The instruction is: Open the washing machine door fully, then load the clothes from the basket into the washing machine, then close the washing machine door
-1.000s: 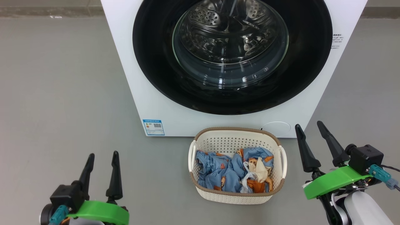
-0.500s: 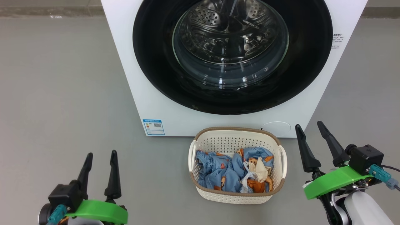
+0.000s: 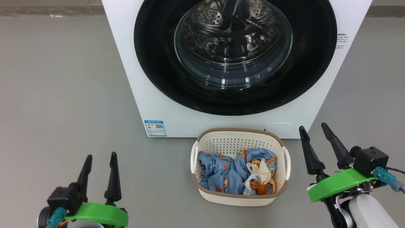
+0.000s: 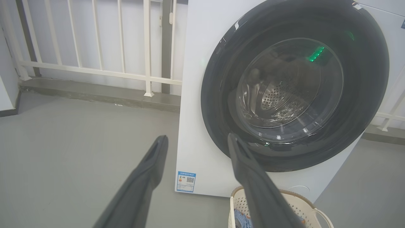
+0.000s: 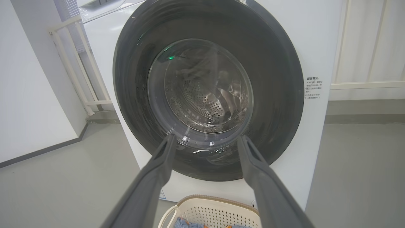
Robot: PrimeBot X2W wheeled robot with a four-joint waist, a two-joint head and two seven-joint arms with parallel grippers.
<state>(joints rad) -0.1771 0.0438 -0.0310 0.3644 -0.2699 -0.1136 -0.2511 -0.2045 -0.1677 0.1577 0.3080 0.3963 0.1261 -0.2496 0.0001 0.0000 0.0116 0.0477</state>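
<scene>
The white box-shaped washing machine is shown with its washing machine door, a glossy black ring around bulging clear glass, shut. The perforated cream basket, brown-rimmed and holding crumpled blue clothes, is set on the grey floor just before it. The left pincer and right pincer are held released, empty.

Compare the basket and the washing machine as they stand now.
The basket is small, cream and open-topped; the washing machine is a big white box with its door shut. The basket holds blue patterned clothes; the machine's drum looks empty through the glass. Both stand on the grey floor.
</scene>
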